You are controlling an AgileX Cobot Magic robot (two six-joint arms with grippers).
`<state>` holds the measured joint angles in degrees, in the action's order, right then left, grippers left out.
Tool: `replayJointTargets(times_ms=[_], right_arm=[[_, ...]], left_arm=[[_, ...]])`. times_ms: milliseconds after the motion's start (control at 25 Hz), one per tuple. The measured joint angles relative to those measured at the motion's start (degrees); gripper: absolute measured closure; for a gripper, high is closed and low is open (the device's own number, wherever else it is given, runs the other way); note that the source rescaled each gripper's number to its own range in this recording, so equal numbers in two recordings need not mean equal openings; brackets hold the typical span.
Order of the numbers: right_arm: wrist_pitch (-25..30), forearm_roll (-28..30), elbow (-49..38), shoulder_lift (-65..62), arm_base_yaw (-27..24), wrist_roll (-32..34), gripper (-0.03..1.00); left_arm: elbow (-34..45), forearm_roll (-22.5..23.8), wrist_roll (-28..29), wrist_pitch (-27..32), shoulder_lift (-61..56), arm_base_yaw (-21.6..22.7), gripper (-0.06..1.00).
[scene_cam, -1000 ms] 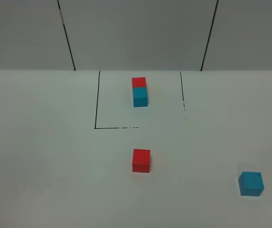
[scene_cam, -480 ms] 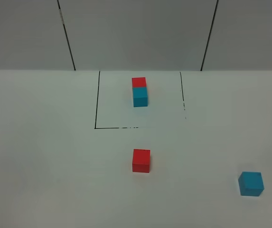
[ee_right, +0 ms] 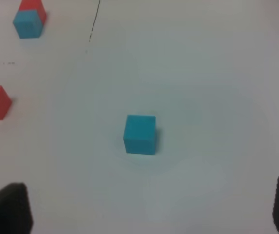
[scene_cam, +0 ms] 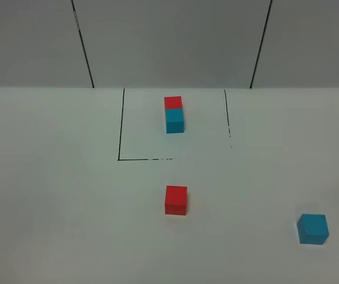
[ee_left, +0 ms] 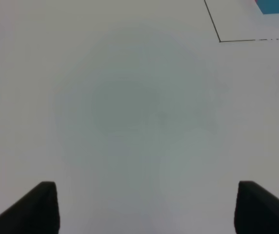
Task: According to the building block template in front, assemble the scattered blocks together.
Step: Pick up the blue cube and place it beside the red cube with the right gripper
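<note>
Toward the far edge of the table (scene_cam: 51, 177), about midway along it: template pair (scene_cam: 173, 114), one red block and one blue block of equal size, joined face to face as a short bar. The red half lies nearer the far edge and the blue half nearer the front. Thin black lines (scene_cam: 120, 124) frame it on the left, right and front; the front line shows only at its left end, and the right line breaks into dashes at its near end.

Item 2: red cube (scene_cam: 176, 200), loose. It sits near the middle of the table, in front of the framed area and outside it, roughly in line with the pair.

Item 3: blue cube (scene_cam: 313, 229), loose, toward the front right corner of the table. It is well apart from the red cube and turned slightly askew to the table edges.

Item 4: left gripper (ee_left: 146, 207), jaws spread, holding no block. It hangs over bare table on the left side, with the frame's front left corner well ahead of it.

Item 5: right gripper (ee_right: 146, 204), jaws spread wide, holding no block. The blue cube lies ahead of it, about centred between the two fingertips and clear of both.

Backdrop: grey wall (scene_cam: 169, 41) in panels with dark seams.
</note>
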<state>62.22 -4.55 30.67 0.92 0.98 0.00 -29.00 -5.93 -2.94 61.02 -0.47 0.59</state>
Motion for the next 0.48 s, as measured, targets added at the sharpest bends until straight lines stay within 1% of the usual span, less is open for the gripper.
replayJointTargets(times_ms=[120, 240, 360, 480], right_arm=[[0.9, -0.5, 3.1, 9.3, 0.0, -0.9, -0.03], [0.6, -2.7, 5.9, 25.0, 0.0, -1.8, -0.03], [-1.1, -5.1, 8.9, 42.2, 0.0, -2.8, -0.03], [-4.2, -6.6, 12.5, 58.6, 0.0, -4.0, -0.03]], left_arm=[[0.0, 0.0, 0.0, 0.0, 0.0, 0.0, 0.32], [0.0, 0.0, 0.0, 0.0, 0.0, 0.0, 0.32], [0.0, 0.0, 0.0, 0.0, 0.0, 0.0, 0.32], [0.0, 0.0, 0.0, 0.0, 0.0, 0.0, 0.32]])
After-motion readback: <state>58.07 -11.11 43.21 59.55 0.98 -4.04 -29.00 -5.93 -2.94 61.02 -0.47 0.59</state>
